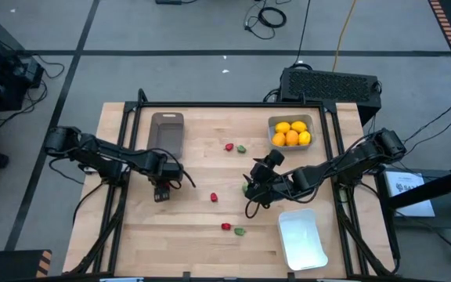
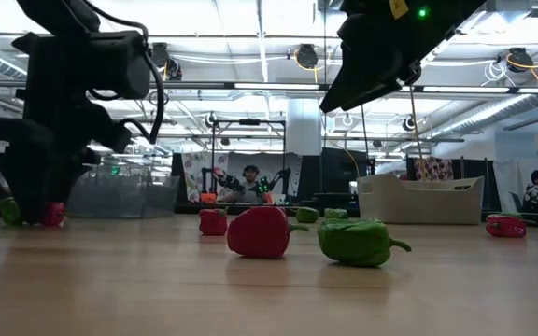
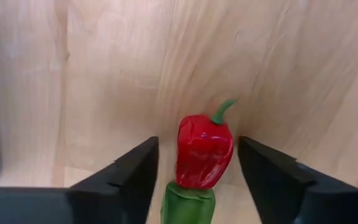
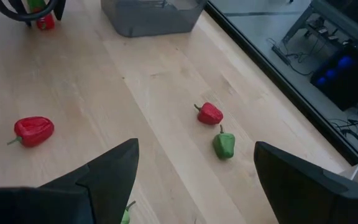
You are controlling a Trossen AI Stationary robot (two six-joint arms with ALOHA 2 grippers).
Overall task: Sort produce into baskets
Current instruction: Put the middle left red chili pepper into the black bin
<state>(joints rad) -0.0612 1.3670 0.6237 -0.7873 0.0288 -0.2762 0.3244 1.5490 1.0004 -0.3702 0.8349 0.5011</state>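
Here, my left gripper (image 3: 194, 180) sits low over the wooden table (image 1: 202, 227), just in front of the brown-grey rectangular basket (image 1: 167, 131), fingers spread wide around a small red toy pepper (image 3: 204, 151) and a green one (image 3: 188, 205), touching neither. Further right, my right gripper (image 4: 194, 186) hangs with its fingers spread and nothing between them, between the citrus-filled grey-blue basket (image 1: 290, 121) and the white basket (image 1: 301, 237).

Two matte black jointed arms trail looped black cables, each ending in a gripper with broad, wedge-shaped dark fingers (image 3: 126, 180).
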